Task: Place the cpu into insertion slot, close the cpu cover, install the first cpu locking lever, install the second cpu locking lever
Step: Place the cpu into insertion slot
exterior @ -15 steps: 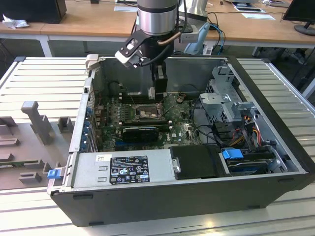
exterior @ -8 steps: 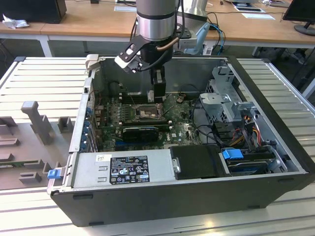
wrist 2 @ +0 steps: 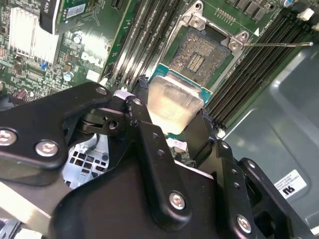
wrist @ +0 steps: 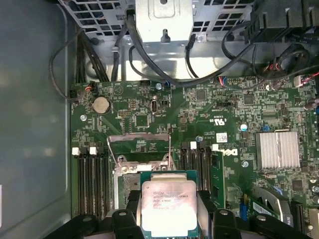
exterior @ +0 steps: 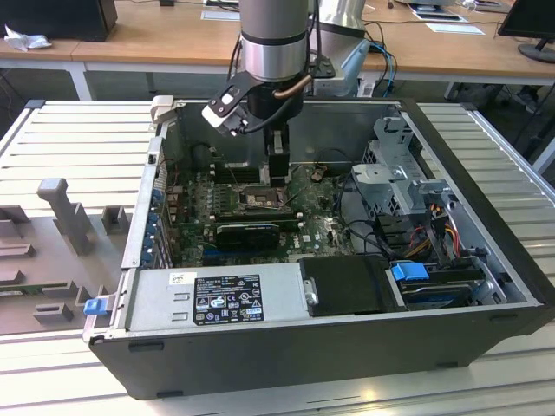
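Gripper [wrist 2: 174, 113] of matte black metal, jaws closed on the cpu [wrist: 169, 204], a flat square chip with a pale silvery face. We see it held close over the insertion slot [wrist 2: 197, 52], whose grey pinned centre lies bare; the thin cpu cover [wrist: 139, 136] stands open.

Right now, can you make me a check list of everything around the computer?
Surface: slatted metal table carrying an open case.
Job's things: cpu held just off the empty slot, not seated; cover raised open.
Clutter: grey blocks on the table, at the exterior view's left.
Gripper: gripper shut on the cpu.
Cables: coloured wires inside the case.
Surroundings: wooden desks behind.
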You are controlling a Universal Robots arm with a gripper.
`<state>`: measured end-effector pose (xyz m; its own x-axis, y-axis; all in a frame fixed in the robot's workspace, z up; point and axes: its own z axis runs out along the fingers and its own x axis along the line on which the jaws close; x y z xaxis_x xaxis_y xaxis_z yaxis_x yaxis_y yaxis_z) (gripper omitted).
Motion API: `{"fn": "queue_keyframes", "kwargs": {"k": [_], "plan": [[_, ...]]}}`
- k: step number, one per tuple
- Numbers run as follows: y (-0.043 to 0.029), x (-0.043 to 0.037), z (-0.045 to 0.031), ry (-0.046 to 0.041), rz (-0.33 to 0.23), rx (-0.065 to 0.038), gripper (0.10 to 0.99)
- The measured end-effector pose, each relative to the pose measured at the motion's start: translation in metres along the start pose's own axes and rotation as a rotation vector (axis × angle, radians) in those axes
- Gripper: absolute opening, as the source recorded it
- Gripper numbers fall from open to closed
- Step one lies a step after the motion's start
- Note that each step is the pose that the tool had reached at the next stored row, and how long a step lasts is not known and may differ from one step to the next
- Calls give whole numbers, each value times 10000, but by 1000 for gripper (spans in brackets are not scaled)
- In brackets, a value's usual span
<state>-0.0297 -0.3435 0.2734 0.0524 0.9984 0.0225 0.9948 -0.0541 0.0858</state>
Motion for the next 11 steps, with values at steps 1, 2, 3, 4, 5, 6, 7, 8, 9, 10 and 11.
{"fn": "queue_keyframes", "kwargs": {"k": [1,2,3,4,5,6,7,8,9,10,11], "plan": [[-3,2,19,-3,44,-1,533],[-6,2,34,-6,67,-1,533],[-13,2,49,-6,69,-2,533],[-23,1,70,-2,46,-1,533],[-32,0,88,9,-45,2,533],[-46,-1,107,22,-137,3,533],[-61,0,116,25,-153,5,533],[-86,16,138,22,-160,6,533],[-105,33,158,24,-159,5,533],[-132,50,191,28,-161,3,533],[-155,64,228,27,-193,6,533]]}}
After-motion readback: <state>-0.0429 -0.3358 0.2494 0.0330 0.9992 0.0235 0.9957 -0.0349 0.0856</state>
